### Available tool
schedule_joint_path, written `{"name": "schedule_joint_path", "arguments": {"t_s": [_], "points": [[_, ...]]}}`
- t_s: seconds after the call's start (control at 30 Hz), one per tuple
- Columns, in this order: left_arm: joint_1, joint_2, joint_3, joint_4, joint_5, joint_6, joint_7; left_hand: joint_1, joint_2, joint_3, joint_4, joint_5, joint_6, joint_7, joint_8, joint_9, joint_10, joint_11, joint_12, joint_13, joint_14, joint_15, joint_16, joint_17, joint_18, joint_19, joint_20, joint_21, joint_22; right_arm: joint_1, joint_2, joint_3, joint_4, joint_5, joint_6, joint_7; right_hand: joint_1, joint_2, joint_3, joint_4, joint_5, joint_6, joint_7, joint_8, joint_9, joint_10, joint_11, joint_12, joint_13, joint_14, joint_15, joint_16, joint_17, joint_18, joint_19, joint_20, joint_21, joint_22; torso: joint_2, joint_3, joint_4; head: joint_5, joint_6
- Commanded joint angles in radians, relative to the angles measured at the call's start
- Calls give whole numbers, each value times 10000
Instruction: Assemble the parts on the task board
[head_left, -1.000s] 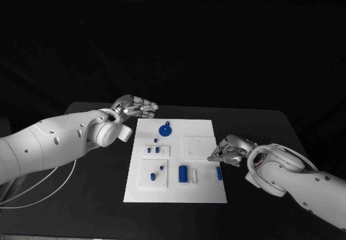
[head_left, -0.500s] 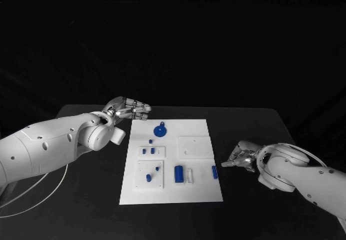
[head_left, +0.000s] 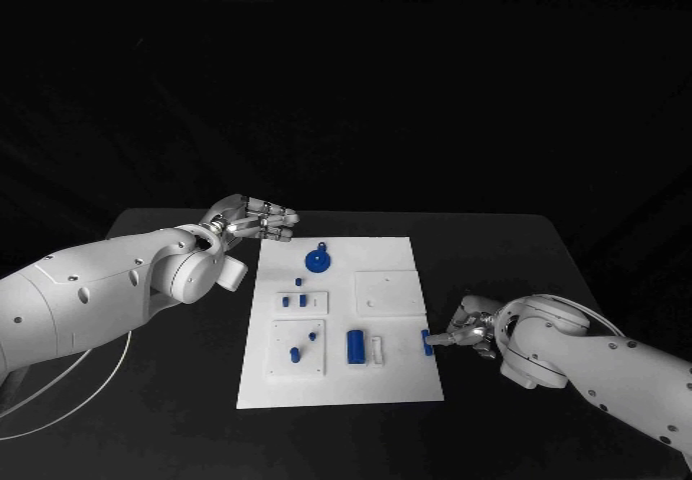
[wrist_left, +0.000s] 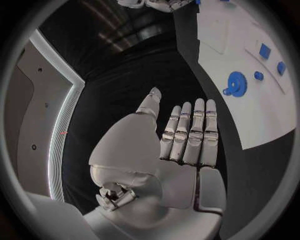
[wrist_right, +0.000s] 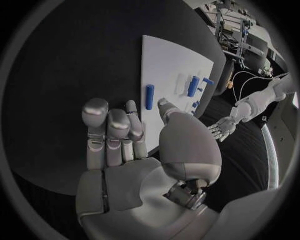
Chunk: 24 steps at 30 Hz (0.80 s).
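The white task board (head_left: 392, 385) lies mid-table. On it are a round blue part (head_left: 316, 262), small blue parts (head_left: 299, 352), a blue cylinder (head_left: 358, 345) and a blue bar (head_left: 427, 342) near its right edge. My right hand (head_left: 469, 332) sits low at that edge, fingertips right beside the bar. In the right wrist view the hand (wrist_right: 125, 145) holds nothing, its fingers bent and its thumb apart, with the bar (wrist_right: 149, 96) just beyond them. My left hand (head_left: 257, 222) hovers off the board's far left corner; its fingers (wrist_left: 190, 135) are straight, side by side and empty.
The black table (head_left: 534, 260) has bare room on both sides of the board. A white cable (head_left: 87, 385) trails beside my left arm. A white block (head_left: 379, 350) stands next to the blue cylinder.
My right hand drew back off the board's right edge, then came in low beside the blue bar. The left hand has hardly moved. The camera shifted a little.
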Motion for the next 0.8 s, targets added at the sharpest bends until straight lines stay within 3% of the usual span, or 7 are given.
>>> {"name": "schedule_joint_path", "arguments": {"t_s": [0.03, 0.17, 0.37, 0.5, 0.63, 0.8], "points": [[1, -3, 3, 28, -20, 122, 79, -93, 18, -6, 32, 19, 49, 10, 56, 14, -7, -50, 2, 3, -10, 5, -7, 5, -50, -46, 15, -19, -4, -34, 127, -8, -58, -24, 192, -3, -77, 52, 18, 33, -50, -34, -3, 39, 18, 10, 48, 49, 6, 25, 61, 26, 15, 72, 541, 43, -20, 2, -3, -10, -4, 37, -19], [-1, -6, -1, 29, -20, 141, 64, -93, 18, -6, 32, 19, 49, 10, 56, 14, -7, -50, 2, 3, -10, 5, -7, 5, -50, -46, 15, -19, -4, -51, 277, -23, -120, -47, 160, 82, -61, 92, 33, -3, -36, -2, -11, 39, 37, 12, 43, 55, 10, 24, 58, 20, 13, 69, 541, 41, -18, 3, -1, -6, -9, 58, -15], [-6, -13, -6, 32, -20, 160, 55, -93, 18, -6, 32, 19, 49, 10, 56, 14, -7, -50, 2, 3, -10, 5, -7, 5, -50, -46, 15, -19, -4, -60, 477, -42, -229, -169, 58, 115, -30, 310, 176, -470, -31, 40, -18, 36, 88, 8, 35, 62, 9, 30, 52, 17, 20, 65, 543, 36, -26, 2, -4, -6, -18, 96, -16], [-14, -9, -9, 29, -20, 171, 51, -93, 18, -6, 32, 19, 49, 10, 56, 14, -7, -50, 2, 3, -10, 5, -7, 5, -50, -46, 15, -19, -4, -62, 596, -52, -314, -349, 28, 69, 13, 535, 285, -1055, 139, 96, -24, 33, 86, 4, 34, 60, 5, 28, 50, 4, 11, 62, 539, 35, -48, -5, -1, -9, -9, 118, -19], [-24, 0, -11, 24, -20, 184, 45, -90, 31, -12, 40, 20, 35, 12, 55, 14, -17, -47, 1, 3, -18, 7, -6, 6, -50, -51, 17, -19, -4, -63, 717, -64, -430, -423, 39, -5, -23, 1005, 167, -1956, 394, 163, -48, 32, 51, -7, 18, 53, -5, 32, 43, -10, -4, 52, 541, 29, -61, -11, -2, -9, -2, 136, -26], [-30, -1, -13, 19, -20, 192, 35, -90, 31, -12, 40, 20, 35, 12, 55, 14, -17, -47, 1, 3, -18, 7, -6, 6, -50, -51, 17, -19, -4, -63, 835, -108, -599, -464, 74, -74, 142, 1327, 171, -2573, 711, 238, -93, 28, 31, 1, -5, 63, -2, 31, 31, -20, -16, 33, 540, 21, -57, -9, -1, -5, -7, 158, -38]]}}
